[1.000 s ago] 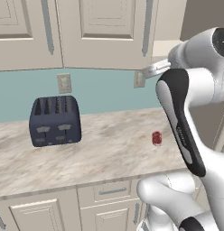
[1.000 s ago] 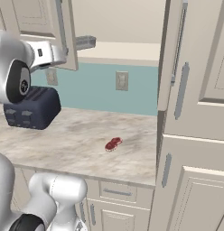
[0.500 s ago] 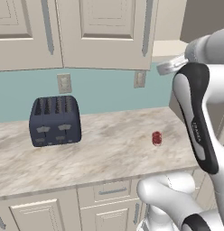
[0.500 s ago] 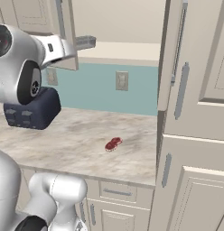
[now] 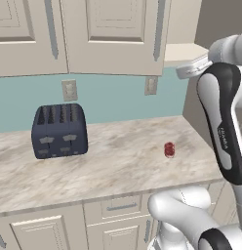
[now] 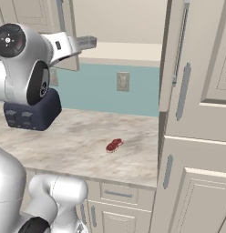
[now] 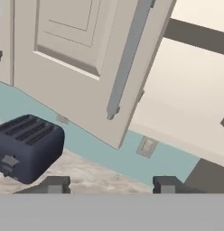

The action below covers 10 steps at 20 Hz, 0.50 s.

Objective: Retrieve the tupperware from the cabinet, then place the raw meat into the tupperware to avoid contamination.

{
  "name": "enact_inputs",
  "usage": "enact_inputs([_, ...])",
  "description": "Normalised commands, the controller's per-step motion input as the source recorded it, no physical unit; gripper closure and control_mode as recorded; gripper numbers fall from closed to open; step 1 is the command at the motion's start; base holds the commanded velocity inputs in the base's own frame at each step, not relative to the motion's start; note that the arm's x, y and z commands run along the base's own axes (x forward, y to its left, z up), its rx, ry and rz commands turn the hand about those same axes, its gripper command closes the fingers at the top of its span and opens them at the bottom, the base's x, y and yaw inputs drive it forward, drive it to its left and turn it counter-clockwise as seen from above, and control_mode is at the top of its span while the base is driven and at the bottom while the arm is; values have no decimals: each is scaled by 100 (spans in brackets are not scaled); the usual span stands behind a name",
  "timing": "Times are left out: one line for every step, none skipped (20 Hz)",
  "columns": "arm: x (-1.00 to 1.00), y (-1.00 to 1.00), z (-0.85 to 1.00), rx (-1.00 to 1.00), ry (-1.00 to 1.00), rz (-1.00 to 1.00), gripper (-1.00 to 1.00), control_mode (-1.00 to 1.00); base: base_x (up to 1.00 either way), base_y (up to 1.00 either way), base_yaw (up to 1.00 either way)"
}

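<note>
Marble counter point(image 5: 108, 161) under beige wall units, teal backsplash behind. Far left: dark blue toaster point(image 5: 59, 131), untouched, well apart from everything else. Above and to the right, cabinet point(image 5: 113, 34) w/ door point(image 7: 73, 58) swung out, grey bar handle point(image 7: 127, 58) hanging free, nothing on it. Further right on the counter: meat point(image 5: 169, 149), small red chunk, lying alone about midway between front and back edges, below the opened bay. Right again: plain shelf point(image 5: 184, 51) exposed behind the door; grey tupperware seen on it, sticking out from behind the door's edge, rest of the bay hidden by arm and door.

Just changed: a sec ago jaws shut and hand up by the door's edge; now jaws parted and hand drawn a bit right, off the door. Door itself in abt the same swung-out pose as before, meat and toaster not moved. Reads as door-opening step finished and handle let go, so approx first third of the job done; fetch of the container not yet begun, meat transfer after that.

Gripper point(image 7: 109, 185) at shelf height, just beside the bay's mouth: spread wide, fingertips point(image 7: 53, 184) well apart, nothing between them, touching nothing. Next move prob a reach into the bay, w/ care not to knock the door back.
</note>
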Motion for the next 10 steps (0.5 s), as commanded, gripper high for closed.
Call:
enact_inputs([0,-5,1,0,-4,3,-100,-100,0,0,0])
enact_inputs([0,-8,0,-4,-7,3,-100,-100,0,0,0])
enact_inputs([0,-15,0,-7,-8,3,-100,-100,0,0,0])
enact_inputs([0,-16,0,-11,-9,3,-100,-100,0,0,0])
enact_inputs([0,-16,-3,-15,-10,2,-100,-100,0,0,0])
enact_inputs([0,-17,-4,-16,-11,2,-100,-100,0,0,0])
enact_inputs([0,-17,-6,-16,-11,2,-100,-100,0,0,0])
enact_inputs([0,-16,-11,-17,-12,2,-100,-100,0,0,0])
enact_inputs([0,-12,-15,-18,-13,3,-100,-100,0,0,0])
enact_inputs([1,-11,-20,-20,-13,3,-100,-100,0,0,0])
